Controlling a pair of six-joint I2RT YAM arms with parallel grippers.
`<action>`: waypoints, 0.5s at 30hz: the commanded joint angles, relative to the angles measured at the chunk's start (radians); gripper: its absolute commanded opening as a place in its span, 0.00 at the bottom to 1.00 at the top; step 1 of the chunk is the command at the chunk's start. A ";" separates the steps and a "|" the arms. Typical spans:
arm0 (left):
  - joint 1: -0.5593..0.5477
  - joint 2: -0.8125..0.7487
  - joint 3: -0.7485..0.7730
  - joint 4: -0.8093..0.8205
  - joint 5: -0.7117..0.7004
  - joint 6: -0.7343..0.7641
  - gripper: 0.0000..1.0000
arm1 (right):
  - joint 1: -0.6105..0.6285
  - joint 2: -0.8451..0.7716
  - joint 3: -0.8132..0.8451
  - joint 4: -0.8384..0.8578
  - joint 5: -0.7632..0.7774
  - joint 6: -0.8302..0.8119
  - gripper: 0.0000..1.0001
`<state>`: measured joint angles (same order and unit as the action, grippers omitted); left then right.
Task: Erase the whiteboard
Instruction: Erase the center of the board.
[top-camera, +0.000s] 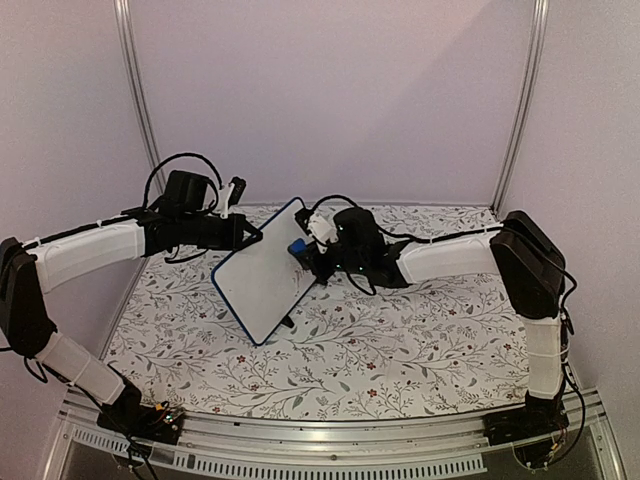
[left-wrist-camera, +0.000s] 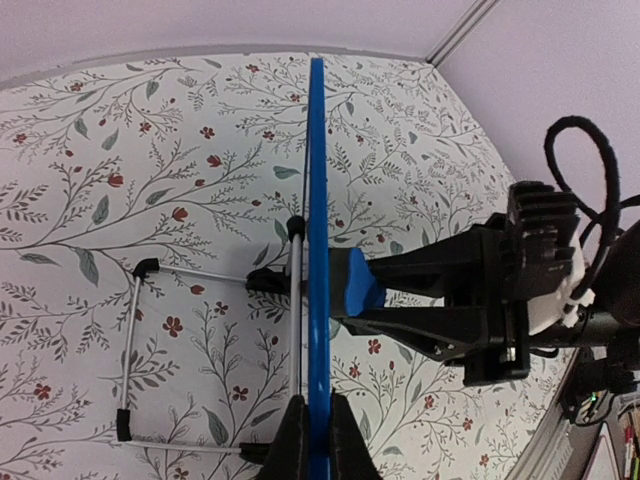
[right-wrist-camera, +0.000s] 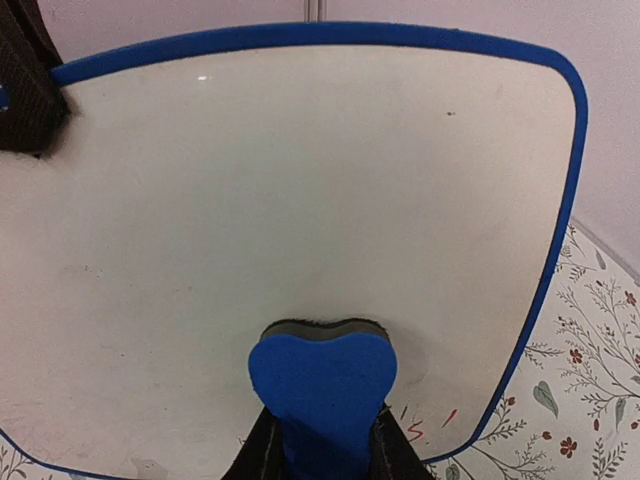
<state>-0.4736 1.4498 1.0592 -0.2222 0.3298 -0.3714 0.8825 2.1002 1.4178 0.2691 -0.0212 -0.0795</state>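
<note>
Reaching in from the left side, the left arm is stretching almost level above the worktop (top-camera: 400, 350). Its tool (top-camera: 243, 232) is pinching the edge of the whiteboard (top-camera: 262, 285), with one finger on each face. The whiteboard is sitting near the middle of the worktop, between the two tools, and it is leaning steeply with its white face turned toward the right arm. I cannot tell whether its lower corner is touching the worktop. A thin wire stand (left-wrist-camera: 296, 330) with black feet is sticking out from the back of the board.

The right arm is rising from its base, bending at the elbow and pointing its forearm to the left. Its tool (top-camera: 303, 250) is pressed together on a small blue eraser (top-camera: 298, 246), and the eraser is touching the white face close to the blue rim. A few small red marks (right-wrist-camera: 430, 425) are showing on the board just beside the eraser.
</note>
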 joint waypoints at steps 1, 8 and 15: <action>-0.016 0.016 -0.004 -0.036 0.038 0.000 0.00 | 0.007 0.049 0.026 -0.020 -0.052 0.011 0.16; -0.016 0.018 -0.002 -0.036 0.041 -0.002 0.00 | 0.021 0.055 -0.046 0.000 -0.110 0.041 0.16; -0.017 0.017 -0.004 -0.036 0.040 -0.002 0.00 | 0.023 0.079 -0.111 0.006 -0.109 0.072 0.16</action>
<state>-0.4728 1.4498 1.0592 -0.2234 0.3264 -0.3714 0.8921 2.1300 1.3525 0.2859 -0.1123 -0.0364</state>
